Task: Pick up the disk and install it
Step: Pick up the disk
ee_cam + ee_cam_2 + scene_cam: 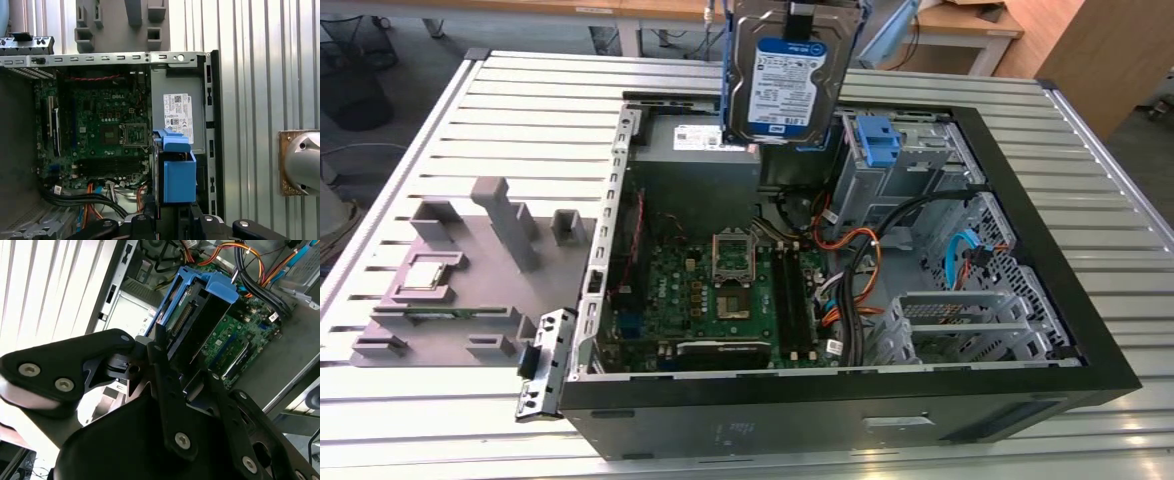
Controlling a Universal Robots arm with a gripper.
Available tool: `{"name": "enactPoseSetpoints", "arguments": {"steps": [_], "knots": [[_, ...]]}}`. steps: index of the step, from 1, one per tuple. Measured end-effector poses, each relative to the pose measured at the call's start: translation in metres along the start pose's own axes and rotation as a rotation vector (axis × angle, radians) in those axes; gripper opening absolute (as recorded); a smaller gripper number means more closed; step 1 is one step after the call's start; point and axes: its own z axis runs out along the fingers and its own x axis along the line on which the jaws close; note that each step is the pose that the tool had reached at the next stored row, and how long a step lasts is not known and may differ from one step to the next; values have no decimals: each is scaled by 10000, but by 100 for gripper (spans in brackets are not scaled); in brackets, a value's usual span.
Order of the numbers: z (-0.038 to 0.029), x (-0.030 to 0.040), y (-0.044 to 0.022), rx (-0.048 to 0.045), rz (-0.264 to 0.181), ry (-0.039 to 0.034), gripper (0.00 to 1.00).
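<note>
One disk (778, 85) (seemingly gripped) above case (854, 400).

We note workshop or lab: open computer case (854, 405) on slatted metal bench (520, 100), grey fixture block (496, 215) beside it, wooden desks (640, 10) far behind.

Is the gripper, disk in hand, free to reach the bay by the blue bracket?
Probably yes: the case lies open and the gripper holds the disk above it near the bay, though cables run close.
</note>
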Motion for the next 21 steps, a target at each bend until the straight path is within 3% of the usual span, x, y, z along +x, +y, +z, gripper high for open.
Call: {"name": "enactPoseSetpoints", "arguments": {"steps": [7, 12, 21], "knots": [[2, -6, -120, -1, 0, 0, 35], [0, 25, -129, -1, 0, 0, 35], [-7, 150, -140, 0, 0, 0, 35]]}}
